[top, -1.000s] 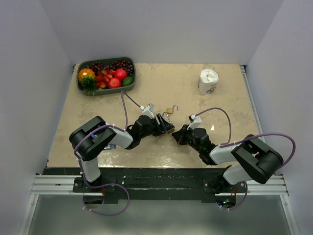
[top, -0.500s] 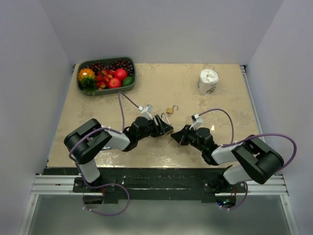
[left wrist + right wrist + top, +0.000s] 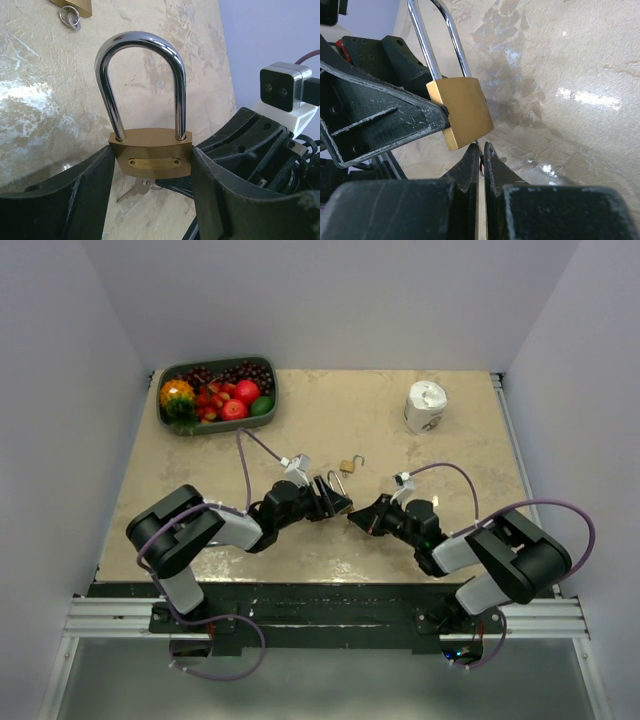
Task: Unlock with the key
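The left wrist view shows the key [image 3: 134, 190], a tiny, thin, silvery blade on a ring that pokes out beneath the brass padlock [image 3: 152, 152]. The padlock's smooth flat body is clamped between the partly spread fingers of the left gripper [image 3: 152, 167], and its polished steel shackle is arched above. In the right wrist view the right gripper [image 3: 481, 152] is pressed shut just under the padlock's corner. Whether the key is pinched there cannot be told. A second padlock [image 3: 348, 466] is seen on the mottled beige table [image 3: 180, 470].

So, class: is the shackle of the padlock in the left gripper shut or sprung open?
Shut: in the left wrist view both legs of the shackle sit inside the brass body of the padlock.
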You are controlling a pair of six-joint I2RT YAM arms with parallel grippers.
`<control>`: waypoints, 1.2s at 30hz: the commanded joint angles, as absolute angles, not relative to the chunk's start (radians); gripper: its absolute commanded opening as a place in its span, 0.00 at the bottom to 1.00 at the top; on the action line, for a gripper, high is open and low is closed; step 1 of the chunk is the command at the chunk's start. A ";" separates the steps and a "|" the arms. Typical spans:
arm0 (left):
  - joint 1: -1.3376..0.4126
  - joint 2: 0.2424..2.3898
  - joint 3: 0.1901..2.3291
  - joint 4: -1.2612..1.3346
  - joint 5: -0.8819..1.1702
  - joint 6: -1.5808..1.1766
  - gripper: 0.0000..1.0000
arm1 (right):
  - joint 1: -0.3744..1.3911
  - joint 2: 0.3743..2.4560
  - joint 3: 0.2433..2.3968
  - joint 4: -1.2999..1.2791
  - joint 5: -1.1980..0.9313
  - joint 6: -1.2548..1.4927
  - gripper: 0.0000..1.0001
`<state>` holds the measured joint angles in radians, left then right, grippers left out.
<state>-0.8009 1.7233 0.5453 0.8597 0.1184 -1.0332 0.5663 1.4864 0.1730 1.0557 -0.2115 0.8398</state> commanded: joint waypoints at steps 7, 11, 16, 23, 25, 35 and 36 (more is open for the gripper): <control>-0.882 1.678 0.508 0.851 0.411 -0.968 0.00 | 0.486 1.517 0.226 1.374 -0.034 0.905 0.00; -0.882 1.667 0.500 0.879 0.420 -0.962 0.00 | 0.474 1.531 0.227 1.396 -0.051 0.922 0.00; -0.882 1.646 0.480 0.923 0.437 -0.951 0.00 | 0.462 1.551 0.221 1.437 -0.072 0.942 0.00; -0.884 1.640 0.482 0.928 0.459 -0.933 0.00 | 0.451 1.572 0.221 1.493 -0.112 0.957 0.00; -0.885 1.638 0.485 0.907 0.451 -0.930 0.00 | 0.449 1.572 0.221 1.494 -0.115 0.956 0.00; -0.882 1.641 0.537 0.818 0.397 -0.922 0.00 | 0.449 1.537 0.241 1.390 -0.120 0.890 0.00; -0.882 1.641 0.544 0.809 0.376 -0.922 0.00 | 0.449 1.526 0.245 1.376 -0.120 0.887 0.00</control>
